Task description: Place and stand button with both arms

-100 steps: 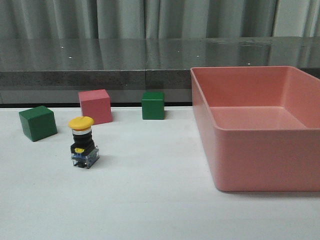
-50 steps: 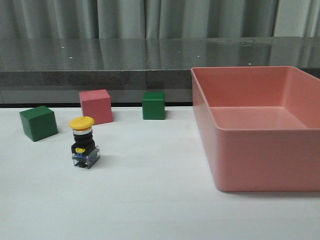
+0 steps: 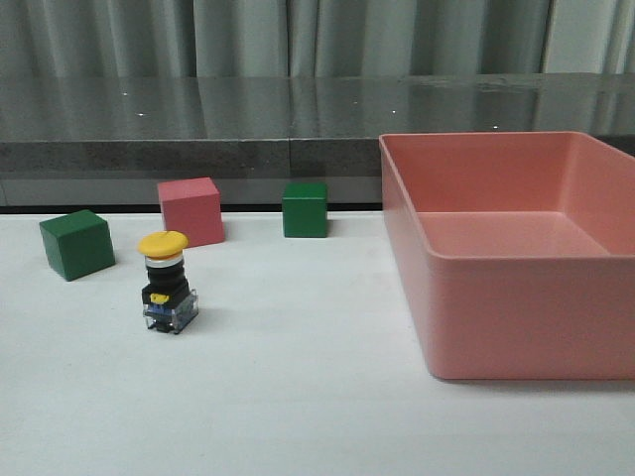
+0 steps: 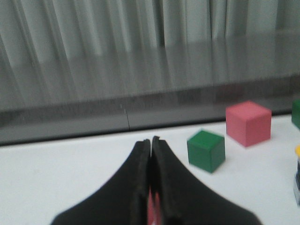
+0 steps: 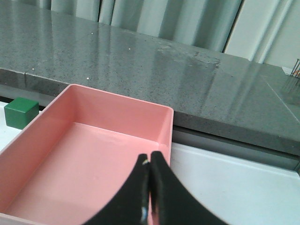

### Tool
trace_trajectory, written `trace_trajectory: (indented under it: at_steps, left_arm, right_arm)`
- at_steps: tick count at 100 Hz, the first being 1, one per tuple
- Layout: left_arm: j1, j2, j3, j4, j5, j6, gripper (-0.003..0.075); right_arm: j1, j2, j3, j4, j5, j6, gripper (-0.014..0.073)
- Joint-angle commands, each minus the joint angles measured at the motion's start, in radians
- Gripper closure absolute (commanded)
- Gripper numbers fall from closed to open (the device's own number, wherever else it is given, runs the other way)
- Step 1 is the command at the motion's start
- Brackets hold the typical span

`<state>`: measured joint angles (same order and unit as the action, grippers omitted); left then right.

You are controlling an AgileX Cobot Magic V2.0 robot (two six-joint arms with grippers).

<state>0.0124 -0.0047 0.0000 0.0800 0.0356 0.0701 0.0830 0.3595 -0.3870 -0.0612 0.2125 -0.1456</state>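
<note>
The button (image 3: 165,281) stands upright on the white table at the left in the front view, yellow cap up, clear base down. Its edge shows at the border of the left wrist view (image 4: 297,180). No gripper shows in the front view. My left gripper (image 4: 151,141) is shut and empty above bare table, well apart from the button. My right gripper (image 5: 149,159) is shut and empty above the pink bin (image 5: 84,159).
A green cube (image 3: 75,243), a pink cube (image 3: 190,210) and a second green cube (image 3: 304,208) stand behind the button. The large pink bin (image 3: 516,297) fills the table's right side. A dark stone ledge (image 3: 198,149) runs along the back.
</note>
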Motion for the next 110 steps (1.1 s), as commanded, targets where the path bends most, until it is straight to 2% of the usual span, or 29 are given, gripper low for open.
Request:
trace_trajectory:
  at_steps: [1, 110]
  left_arm:
    - [0.001, -0.031, 0.043, 0.001, -0.156, -0.01, 0.074]
    - [0.001, -0.031, 0.046, -0.001, -0.17, -0.01, 0.074]
  right_arm:
    - [-0.006, 0.006, -0.027, 0.001, -0.07, -0.001, 0.0655]
    - [-0.005, 0.004, -0.026, 0.001, -0.072, -0.001, 0.0655]
